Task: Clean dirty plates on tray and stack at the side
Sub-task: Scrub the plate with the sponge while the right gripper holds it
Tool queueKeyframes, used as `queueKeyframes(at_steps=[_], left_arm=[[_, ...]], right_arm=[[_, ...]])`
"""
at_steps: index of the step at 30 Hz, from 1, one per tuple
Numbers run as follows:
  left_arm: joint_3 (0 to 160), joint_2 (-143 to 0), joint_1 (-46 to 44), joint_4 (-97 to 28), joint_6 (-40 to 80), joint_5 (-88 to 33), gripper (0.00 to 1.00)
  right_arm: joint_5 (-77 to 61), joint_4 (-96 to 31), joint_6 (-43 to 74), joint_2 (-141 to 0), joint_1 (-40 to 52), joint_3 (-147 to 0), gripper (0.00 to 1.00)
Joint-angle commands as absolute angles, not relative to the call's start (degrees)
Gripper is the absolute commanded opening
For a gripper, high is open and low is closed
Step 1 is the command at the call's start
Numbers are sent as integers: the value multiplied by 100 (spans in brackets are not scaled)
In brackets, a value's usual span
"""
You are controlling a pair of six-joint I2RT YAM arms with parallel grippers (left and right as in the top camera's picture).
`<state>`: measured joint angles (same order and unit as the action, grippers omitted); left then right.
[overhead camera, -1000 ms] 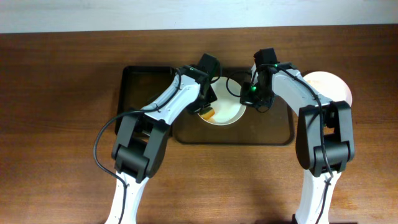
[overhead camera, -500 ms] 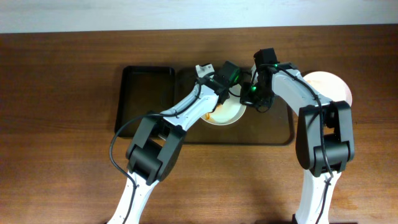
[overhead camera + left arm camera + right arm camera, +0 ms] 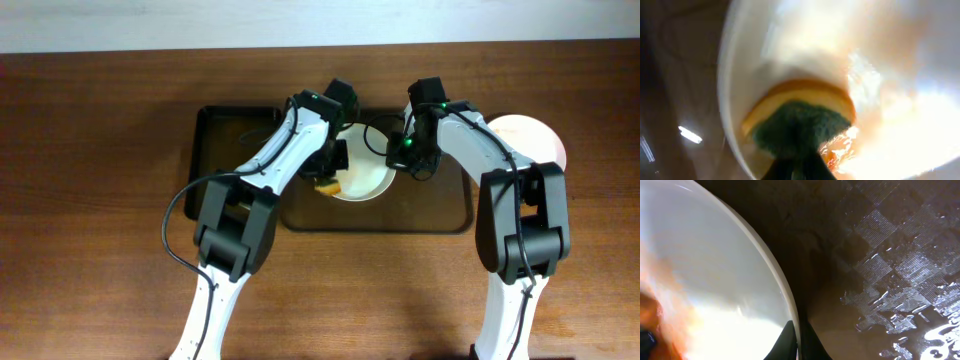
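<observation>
A white plate [image 3: 366, 181] smeared with orange sauce lies on the dark brown tray [image 3: 432, 205]. My left gripper [image 3: 331, 172] is shut on a yellow-green sponge [image 3: 327, 186], pressed against the plate's left inner edge. Up close, the sponge [image 3: 799, 120] sits on the plate [image 3: 890, 75] with the left gripper [image 3: 797, 171] just behind it. My right gripper [image 3: 396, 160] is shut on the plate's right rim. In the right wrist view the rim [image 3: 785, 290] runs between the dark fingertips of the right gripper [image 3: 799, 342]. Another plate [image 3: 532, 140] lies on the tabletop right of the tray.
A narrower black tray [image 3: 235, 150] stands just left of the brown one. The brown tray's floor [image 3: 880, 280] is wet with patterned water streaks. Bare wood tabletop [image 3: 100, 200] surrounds both trays.
My left gripper swept the sponge toward the plate's upper right, then back to its left edge. The right gripper stayed on the rim.
</observation>
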<state>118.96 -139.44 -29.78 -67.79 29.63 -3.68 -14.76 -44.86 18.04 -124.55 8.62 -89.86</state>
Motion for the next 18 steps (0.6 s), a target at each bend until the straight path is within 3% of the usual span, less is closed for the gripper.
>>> queueKeyframes(at_steps=[1,9,18], left_arm=[[11887,-14289,-3151,-6659,2016,-939,0],[11854,-14444,-3070,-4934,1660,-967,0],[11942,-14680,-2405,-4807,2032,-301,0]], right_arm=[[-1192,-4515,1828,-12724,910,-8790,4],[-1210,-4515,1831,-12724,910,-8790,4],[-1229,-4451,1831,-12724,910,-8790,4]])
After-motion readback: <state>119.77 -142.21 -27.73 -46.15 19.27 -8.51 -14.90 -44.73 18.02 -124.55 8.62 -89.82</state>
